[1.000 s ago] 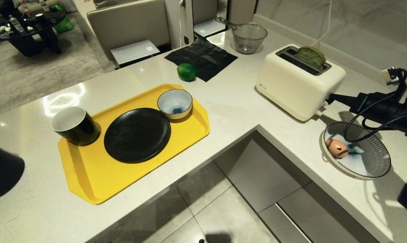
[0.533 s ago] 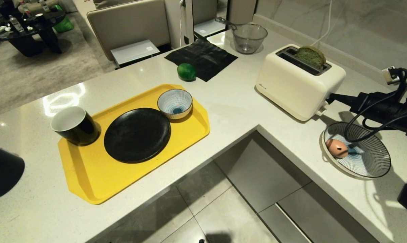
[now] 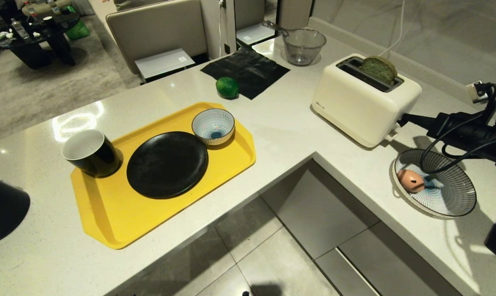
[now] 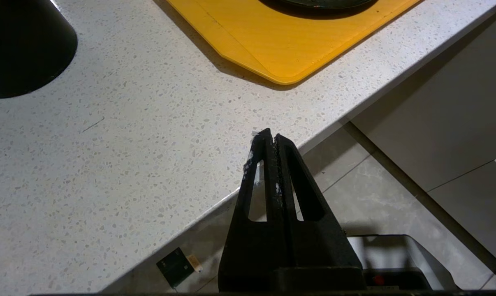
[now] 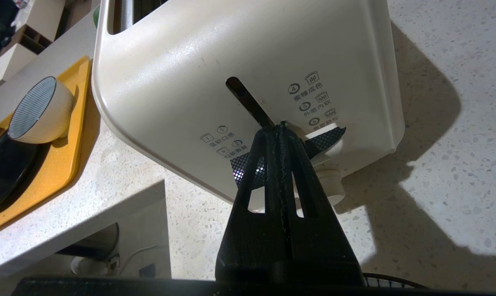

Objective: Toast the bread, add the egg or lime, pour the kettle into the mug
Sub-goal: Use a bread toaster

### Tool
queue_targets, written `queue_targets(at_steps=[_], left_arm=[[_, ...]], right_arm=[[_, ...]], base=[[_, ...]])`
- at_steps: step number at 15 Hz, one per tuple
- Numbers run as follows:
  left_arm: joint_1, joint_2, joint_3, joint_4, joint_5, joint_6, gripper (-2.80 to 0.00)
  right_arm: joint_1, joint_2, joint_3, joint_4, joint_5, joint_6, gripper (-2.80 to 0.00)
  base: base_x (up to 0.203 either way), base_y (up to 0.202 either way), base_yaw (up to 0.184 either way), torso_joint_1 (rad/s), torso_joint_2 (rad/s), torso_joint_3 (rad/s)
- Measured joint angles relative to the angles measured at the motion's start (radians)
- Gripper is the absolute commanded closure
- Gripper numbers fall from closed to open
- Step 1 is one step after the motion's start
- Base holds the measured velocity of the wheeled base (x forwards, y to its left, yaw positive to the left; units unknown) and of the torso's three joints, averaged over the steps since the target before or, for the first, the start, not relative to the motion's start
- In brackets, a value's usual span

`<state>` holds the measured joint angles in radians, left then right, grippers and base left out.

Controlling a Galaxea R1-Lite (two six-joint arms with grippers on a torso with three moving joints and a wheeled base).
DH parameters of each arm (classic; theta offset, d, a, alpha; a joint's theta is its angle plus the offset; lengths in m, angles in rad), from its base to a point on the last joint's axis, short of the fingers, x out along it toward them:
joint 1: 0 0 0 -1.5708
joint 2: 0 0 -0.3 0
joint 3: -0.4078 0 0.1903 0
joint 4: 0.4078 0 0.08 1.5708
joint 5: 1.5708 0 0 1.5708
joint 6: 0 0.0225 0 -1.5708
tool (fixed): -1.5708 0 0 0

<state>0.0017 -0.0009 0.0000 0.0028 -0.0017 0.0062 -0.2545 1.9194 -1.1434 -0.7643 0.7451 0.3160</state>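
Observation:
The bread (image 3: 378,69) stands in the slot of the cream toaster (image 3: 363,102), its top sticking out. My right gripper (image 3: 400,120) is shut with nothing in it. Its tip (image 5: 279,127) is at the toaster's end face, by the lever (image 5: 328,139) at the low end of the lever slot. The egg (image 3: 411,180) lies in a striped plate (image 3: 449,197) below that arm. The lime (image 3: 227,87) sits on the counter. The mug (image 3: 91,153) stands on the yellow tray (image 3: 116,213). The kettle (image 3: 1,209) is at the far left. My left gripper (image 4: 270,137) hangs shut over the counter's front edge.
On the tray are also a black plate (image 3: 167,163) and a small striped bowl (image 3: 213,126). A black mat (image 3: 246,70) and a glass bowl (image 3: 304,45) lie at the back. The counter is L-shaped, with floor in the inner corner.

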Motion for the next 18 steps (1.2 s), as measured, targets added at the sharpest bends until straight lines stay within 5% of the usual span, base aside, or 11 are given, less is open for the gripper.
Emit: queue_targets(at_steps=[18], left_arm=[[0.000, 0.000, 0.000, 0.000, 0.000, 0.000, 0.00]], right_arm=[[-0.001, -0.015, 0.011, 0.002, 0.001, -0.003, 0.00]], base=[[0.000, 0.000, 0.000, 0.000, 0.00, 0.000]])
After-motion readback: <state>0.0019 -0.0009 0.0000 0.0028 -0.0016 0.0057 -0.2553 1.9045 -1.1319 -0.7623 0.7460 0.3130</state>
